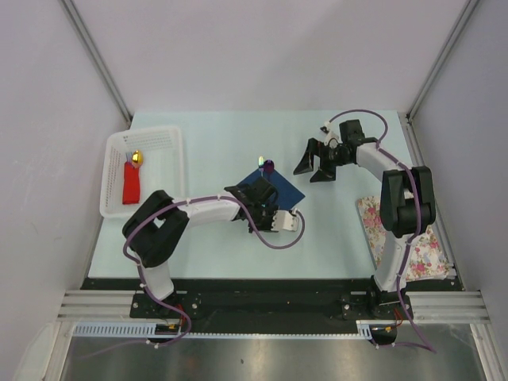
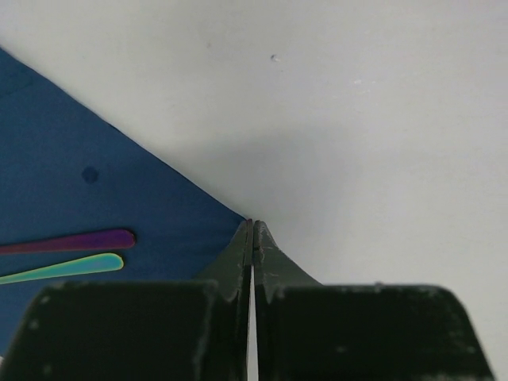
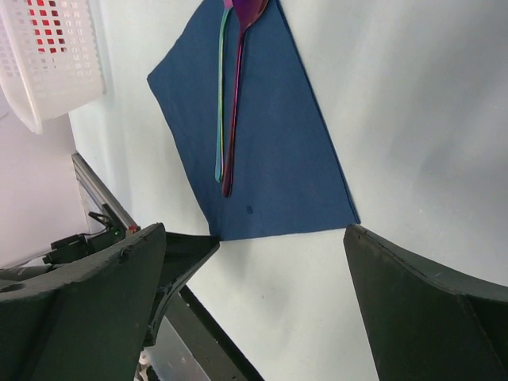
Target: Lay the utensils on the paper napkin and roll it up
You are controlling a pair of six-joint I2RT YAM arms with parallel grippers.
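Observation:
The navy paper napkin (image 1: 287, 193) (image 3: 270, 143) (image 2: 71, 159) lies flat as a diamond in mid-table. On it lie two utensils (image 1: 266, 166) (image 3: 232, 103) side by side, iridescent heads past the far corner. Their purple and green handle ends (image 2: 87, 240) stop short of the near corner. My left gripper (image 1: 271, 223) (image 2: 252, 226) (image 3: 213, 240) is low on the table, jaws pressed together on the tip of that near corner; its body hides the napkin's left part from above. My right gripper (image 1: 314, 168) (image 3: 255, 238) hangs wide open right of the napkin, holding nothing.
A white basket (image 1: 171, 147) (image 3: 55, 87) at the left holds a red flat object (image 1: 131, 184) with a gold spoon's head. A floral cloth (image 1: 425, 258) lies at the right edge beside the right arm. The metal rail (image 1: 262, 302) runs along the near side.

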